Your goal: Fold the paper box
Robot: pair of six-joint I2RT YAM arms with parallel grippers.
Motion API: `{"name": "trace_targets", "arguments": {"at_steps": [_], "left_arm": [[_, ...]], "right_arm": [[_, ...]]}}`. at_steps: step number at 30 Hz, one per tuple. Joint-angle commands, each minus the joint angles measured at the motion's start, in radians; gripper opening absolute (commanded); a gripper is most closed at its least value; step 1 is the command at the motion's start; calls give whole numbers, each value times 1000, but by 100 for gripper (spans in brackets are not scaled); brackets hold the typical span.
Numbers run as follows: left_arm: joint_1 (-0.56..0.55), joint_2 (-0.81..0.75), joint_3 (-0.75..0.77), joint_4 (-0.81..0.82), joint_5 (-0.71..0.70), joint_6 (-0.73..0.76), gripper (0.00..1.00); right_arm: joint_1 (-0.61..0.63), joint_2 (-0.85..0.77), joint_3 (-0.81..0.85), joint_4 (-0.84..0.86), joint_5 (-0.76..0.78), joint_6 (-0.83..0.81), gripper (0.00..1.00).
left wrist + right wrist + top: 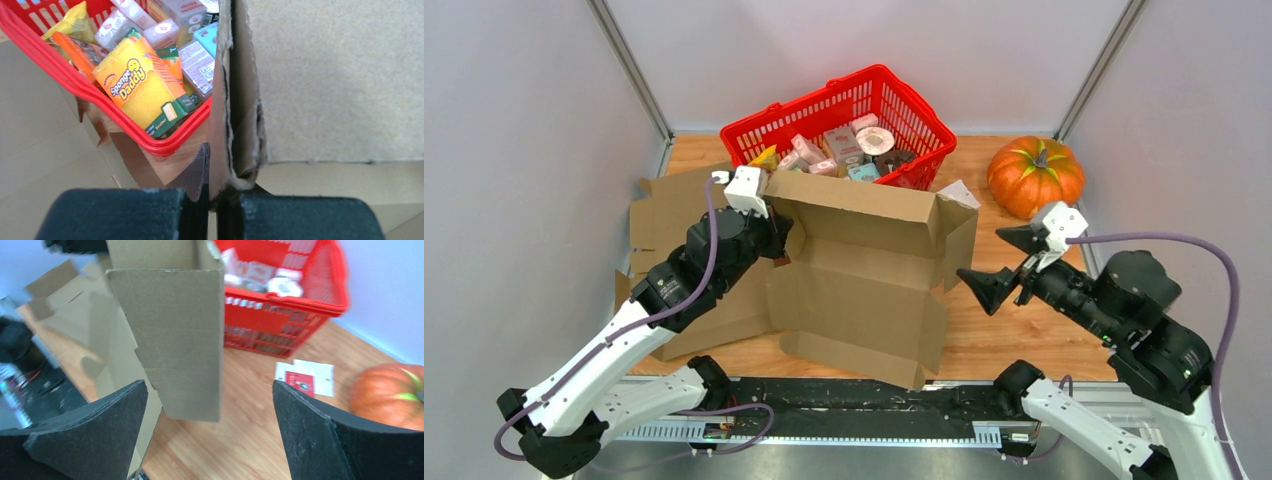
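box (864, 270): mid-table, just near of the red basket (921, 108), half raised. I judge it light, stiff across panels, floppy at creases.
hold: I'd take flap edges close to a crease.
left gripper (212, 200): pinched on the box's far-left wall.
right gripper (986, 256): spread wide, empty, just right of the box.

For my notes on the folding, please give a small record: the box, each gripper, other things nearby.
box: cardboard box, walls partly raised, top open
left gripper: shut on a box wall, back left corner
right gripper: open, right of the box, not touching
basket: red, full of packets, behind the box
pumpkin: back right
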State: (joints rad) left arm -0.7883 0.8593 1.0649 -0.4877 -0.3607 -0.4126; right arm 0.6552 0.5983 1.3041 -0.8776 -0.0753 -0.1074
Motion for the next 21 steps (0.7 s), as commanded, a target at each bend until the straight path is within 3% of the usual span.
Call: {"name": "trace_targets", "arguments": {"at_steps": [1,9,13,14,17,21], "left_arm": [[6,-11,26,66,62,11,0],[8,-3,47,38,37,11,0],[8,17,67,6,-26,-5,0],[8,21,73,-2,-44,-11,0],[6,50,99,-43,-107,-37,0],[6,83,121,-83,-147,-78,0]], "right_arm": [[-3,66,-6,34,-289,-60,100],[-3,152,15,-3,-494,-57,98],[-2,144,-12,98,-475,101,98],[-2,146,-23,168,-460,230,99],[18,146,-72,230,-381,333,100],[151,202,-56,183,-52,423,96]]}}
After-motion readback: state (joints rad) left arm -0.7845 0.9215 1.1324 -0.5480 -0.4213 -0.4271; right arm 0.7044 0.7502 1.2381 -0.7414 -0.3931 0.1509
